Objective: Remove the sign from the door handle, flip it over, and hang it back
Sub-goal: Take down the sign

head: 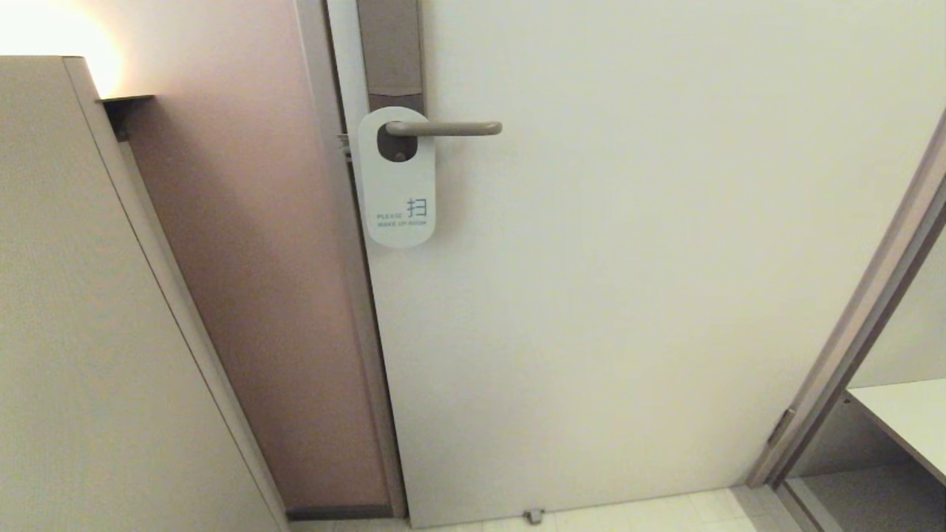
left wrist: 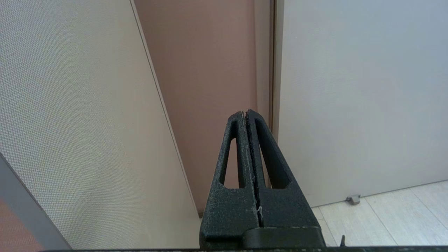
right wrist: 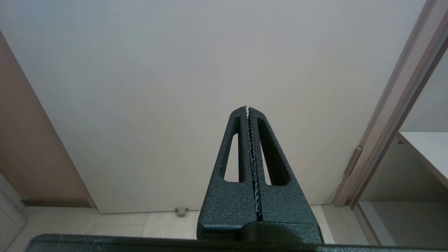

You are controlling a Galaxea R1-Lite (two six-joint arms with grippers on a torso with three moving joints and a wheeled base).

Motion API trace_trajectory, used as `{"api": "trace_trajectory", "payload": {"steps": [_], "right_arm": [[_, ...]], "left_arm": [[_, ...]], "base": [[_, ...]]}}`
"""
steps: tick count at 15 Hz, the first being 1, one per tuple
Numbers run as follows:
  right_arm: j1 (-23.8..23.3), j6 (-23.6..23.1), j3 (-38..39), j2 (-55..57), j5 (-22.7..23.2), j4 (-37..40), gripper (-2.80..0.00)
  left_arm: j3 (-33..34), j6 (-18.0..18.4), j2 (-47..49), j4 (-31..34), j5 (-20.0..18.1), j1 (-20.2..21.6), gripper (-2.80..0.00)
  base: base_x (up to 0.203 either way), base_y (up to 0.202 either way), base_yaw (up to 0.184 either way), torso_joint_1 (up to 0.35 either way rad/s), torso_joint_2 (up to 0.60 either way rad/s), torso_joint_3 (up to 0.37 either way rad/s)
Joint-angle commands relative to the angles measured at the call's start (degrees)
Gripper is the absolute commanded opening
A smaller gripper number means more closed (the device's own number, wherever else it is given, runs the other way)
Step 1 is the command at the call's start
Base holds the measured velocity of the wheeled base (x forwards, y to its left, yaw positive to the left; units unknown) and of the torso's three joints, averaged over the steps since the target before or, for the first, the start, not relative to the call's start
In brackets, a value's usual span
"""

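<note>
a pale door (head: 628, 295) fills most of the head view, slightly ajar beside a pinkish-brown wall (head: 251, 281) on its left. a beige textured panel (head: 81, 332) stands along the left edge, with warm light glowing above its top corner. a small metal door stop (head: 533, 515) sits at the door's bottom edge on the light tiled floor (head: 650, 517) (tile joints show). at the right, a grey-brown frame (head: 857, 332) borders an opening with a white shelf (head: 909, 421).

Warm glare blooms at the head view's upper left above the partition (head: 89, 295); the door (head: 628, 295) is evenly lit, shadows soft, focus sharp.
</note>
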Motion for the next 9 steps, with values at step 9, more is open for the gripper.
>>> {"api": "trace_trajectory", "payload": {"steps": [9], "right_arm": [[0.0, 0.0, 0.0, 0.1, 0.0, 0.0, -2.80]], "left_arm": [[0.0, 0.3, 0.0, 0.1, 0.5, 0.0, -2.80]], "base": [[0.000, 0.000, 0.000, 0.000, 0.00, 0.000]]}}
